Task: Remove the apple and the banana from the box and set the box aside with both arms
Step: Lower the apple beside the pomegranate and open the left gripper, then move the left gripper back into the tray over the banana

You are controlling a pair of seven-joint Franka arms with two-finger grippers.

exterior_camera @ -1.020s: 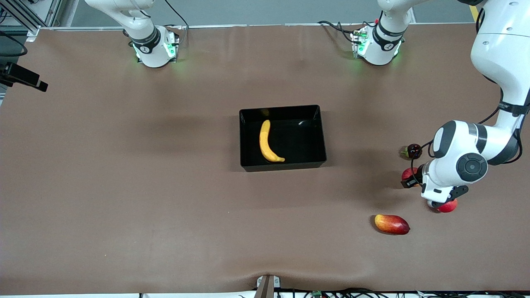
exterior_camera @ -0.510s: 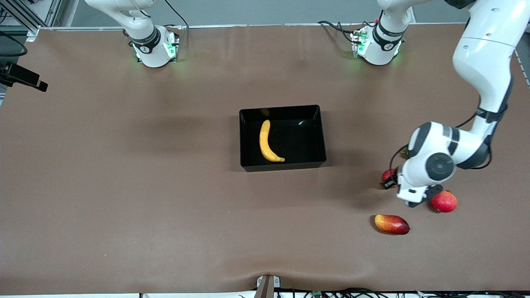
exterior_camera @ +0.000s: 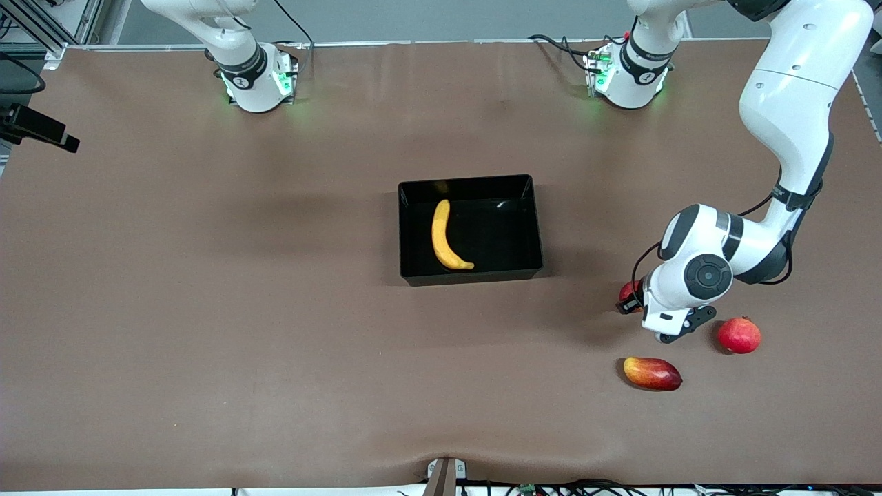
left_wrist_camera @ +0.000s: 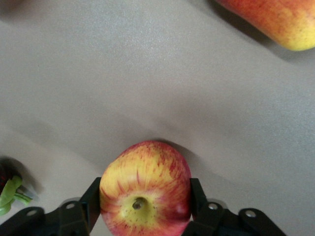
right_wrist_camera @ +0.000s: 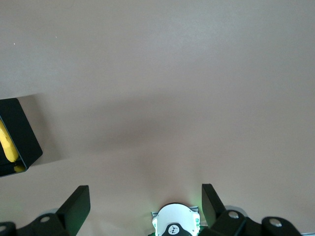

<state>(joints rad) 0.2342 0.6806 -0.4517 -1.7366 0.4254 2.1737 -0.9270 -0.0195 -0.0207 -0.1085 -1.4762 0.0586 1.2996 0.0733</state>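
The yellow banana (exterior_camera: 446,238) lies inside the black box (exterior_camera: 470,277) at the table's middle. My left gripper (exterior_camera: 628,297) hangs low over the table between the box and the left arm's end. It is shut on the small red apple (exterior_camera: 628,289) with a yellow patch. In the left wrist view the apple (left_wrist_camera: 145,189) fills the left gripper (left_wrist_camera: 144,192), both fingers (left_wrist_camera: 91,196) pressing its sides. My right gripper (right_wrist_camera: 145,201) is open and holds nothing, high over bare table. A corner of the box (right_wrist_camera: 22,132) with the banana (right_wrist_camera: 7,142) shows in its view.
A larger red round fruit (exterior_camera: 739,335) and a red-yellow mango (exterior_camera: 652,373) lie nearer the front camera than the left gripper. The mango (left_wrist_camera: 275,19) also shows in the left wrist view, as does a dark fruit with a green stalk (left_wrist_camera: 7,189).
The left arm has carried the apple toward the box, away from the larger red fruit, which is now uncovered. The dark fruit is now hidden by the arm. The right arm has not moved.
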